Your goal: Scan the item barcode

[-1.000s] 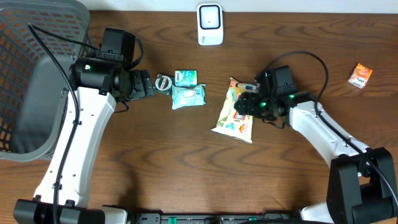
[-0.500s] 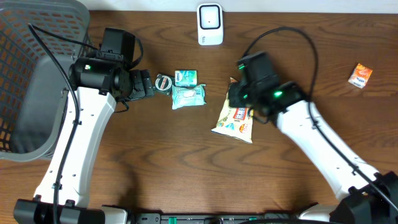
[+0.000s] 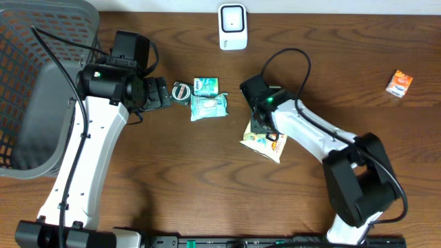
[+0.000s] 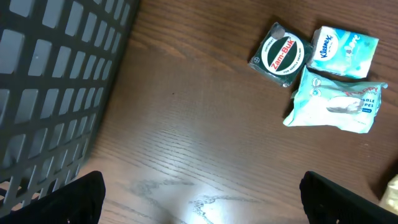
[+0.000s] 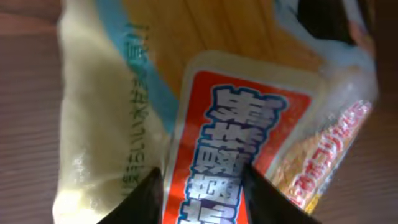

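Note:
The item, a cream and orange snack bag (image 3: pixel 267 143) with a red label (image 5: pixel 249 124), lies at the table's middle. My right gripper (image 3: pixel 260 122) sits on the bag's upper part. In the right wrist view its dark fingers (image 5: pixel 144 200) press on either side of a raised fold of the bag, so the right gripper (image 5: pixel 202 199) is shut on it. No barcode shows. The white scanner (image 3: pixel 233 26) stands at the back edge. My left gripper (image 3: pixel 162 94) hovers open over bare wood (image 4: pixel 202 199), left of the small packs.
A dark mesh basket (image 3: pixel 41 83) fills the far left. A round green Zam-Buk tin (image 3: pixel 182 91), a Kleenex tissue pack (image 3: pixel 206 85) and a pale wipes pack (image 3: pixel 209 107) lie between the arms. A small orange packet (image 3: pixel 400 83) lies at the far right.
My right arm has swung from the bag's right side over to its upper left, and the gripper has come down and closed on the bag. The left arm has not moved.

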